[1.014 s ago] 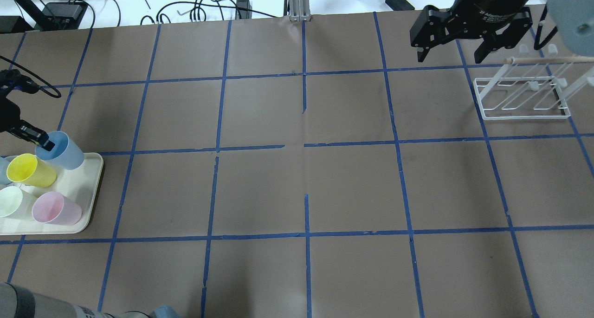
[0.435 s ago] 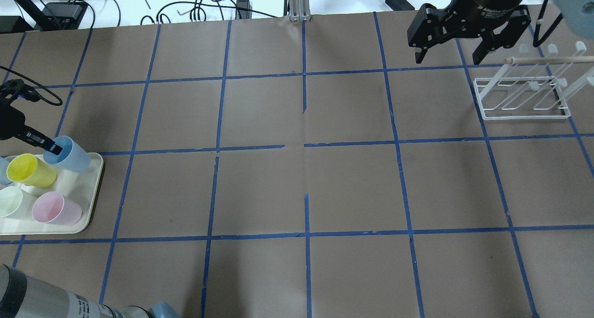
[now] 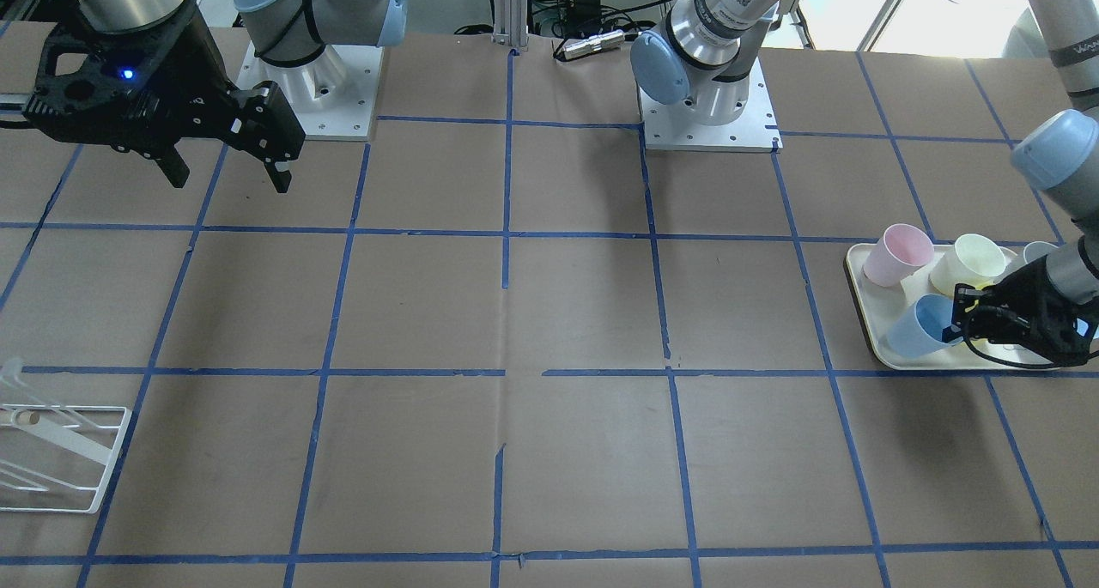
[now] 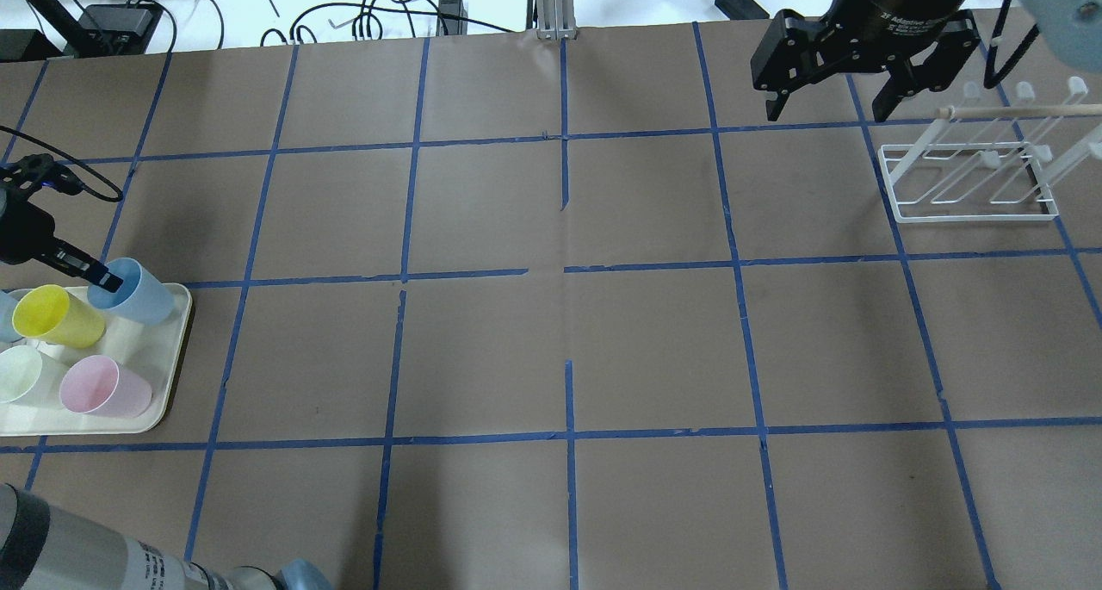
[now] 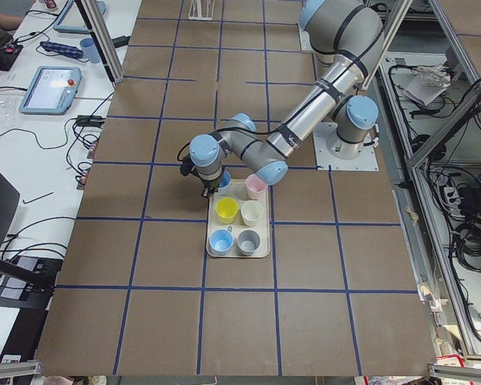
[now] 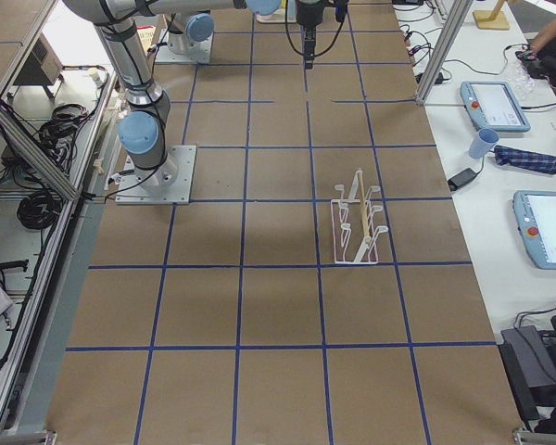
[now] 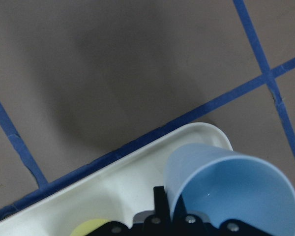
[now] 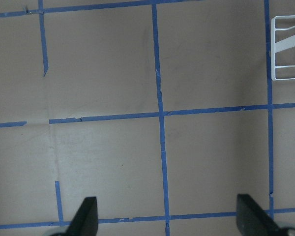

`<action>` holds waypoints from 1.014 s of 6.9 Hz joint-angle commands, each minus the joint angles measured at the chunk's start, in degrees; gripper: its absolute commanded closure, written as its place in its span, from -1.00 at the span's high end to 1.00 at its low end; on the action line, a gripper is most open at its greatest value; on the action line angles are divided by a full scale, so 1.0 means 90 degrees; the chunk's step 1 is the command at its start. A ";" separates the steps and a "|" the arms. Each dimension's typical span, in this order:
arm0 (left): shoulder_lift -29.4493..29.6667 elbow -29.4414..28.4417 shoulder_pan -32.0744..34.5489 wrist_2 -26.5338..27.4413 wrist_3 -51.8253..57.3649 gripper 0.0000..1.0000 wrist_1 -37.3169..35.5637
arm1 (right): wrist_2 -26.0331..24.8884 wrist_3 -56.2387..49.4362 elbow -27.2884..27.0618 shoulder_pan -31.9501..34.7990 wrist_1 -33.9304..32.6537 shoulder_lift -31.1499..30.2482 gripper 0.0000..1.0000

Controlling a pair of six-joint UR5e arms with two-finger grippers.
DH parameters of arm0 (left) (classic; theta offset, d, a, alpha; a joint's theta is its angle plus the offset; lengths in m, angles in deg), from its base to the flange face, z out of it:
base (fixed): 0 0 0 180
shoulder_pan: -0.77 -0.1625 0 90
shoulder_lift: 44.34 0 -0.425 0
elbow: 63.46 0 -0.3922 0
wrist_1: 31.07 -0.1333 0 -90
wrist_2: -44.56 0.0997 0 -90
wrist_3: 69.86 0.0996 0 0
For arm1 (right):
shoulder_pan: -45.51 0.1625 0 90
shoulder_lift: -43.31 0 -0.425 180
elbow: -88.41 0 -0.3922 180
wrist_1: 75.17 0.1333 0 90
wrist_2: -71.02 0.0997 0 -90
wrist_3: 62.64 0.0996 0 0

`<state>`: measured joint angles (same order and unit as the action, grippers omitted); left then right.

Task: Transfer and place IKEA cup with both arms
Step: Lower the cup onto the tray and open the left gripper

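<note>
Seen from overhead, the IKEA cup [image 4: 142, 293] sits at the left end of the table, over the far right corner of a cream tray [image 4: 176, 349] that also holds yellow, pink and pale cups. The left gripper [image 4: 99, 277] pinches the cup's rim, with one finger inside the mouth and the other outside the wall, which the left wrist view confirms. The cup leans. Its mouth tips left toward that gripper and its closed base points right, toward the open table.

The right gripper [image 4: 828, 108] hangs with its jaws spread wide and nothing between them. It is at the far right, beside a white wire rack [image 4: 973, 185], well apart from the cup. The left arm is therefore much the nearer, and any hand-over probably calls for carrying the cup rightward, base first.

Compared with a second ago, the cup and left gripper have shifted slightly right and nearer. The right gripper has hardly moved.
</note>
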<state>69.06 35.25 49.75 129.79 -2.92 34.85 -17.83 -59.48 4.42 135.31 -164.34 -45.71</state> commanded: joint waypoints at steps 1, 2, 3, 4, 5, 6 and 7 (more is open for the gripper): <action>0.0027 0.0057 0.0017 0.0013 -0.0005 -0.42 0.0010 | 0.0000 0.0000 -0.0003 0.0003 0.0006 -0.0001 1.00; 0.0037 0.0048 0.0017 0.0013 -0.0006 -0.07 0.0010 | 0.0000 0.0000 -0.0003 0.0003 0.0006 -0.0001 1.00; 0.0047 0.0048 0.0007 0.0013 -0.0015 0.00 0.0019 | 0.0000 0.0000 -0.0003 0.0003 0.0006 -0.0001 1.00; 0.0047 0.0038 0.0007 0.0013 -0.0025 0.02 0.0020 | 0.0000 0.0000 -0.0003 0.0003 0.0006 -0.0011 1.00; 0.0047 0.0019 0.0017 0.0013 -0.0025 0.02 0.0058 | 0.0000 0.0000 -0.0003 0.0003 0.0006 -0.0011 1.00; 0.0047 -0.0040 0.0007 0.0013 -0.0054 0.05 0.0117 | -0.0010 -0.0019 -0.0013 0.0003 0.0016 -0.0011 1.00; -0.0040 -0.0088 0.0017 0.0013 -0.0054 0.23 0.0127 | -0.0010 -0.0039 -0.0013 0.0003 0.0016 -0.0011 1.00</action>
<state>69.31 34.97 49.85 129.90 -3.33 35.72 -17.89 -59.64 4.33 135.34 -164.23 -45.80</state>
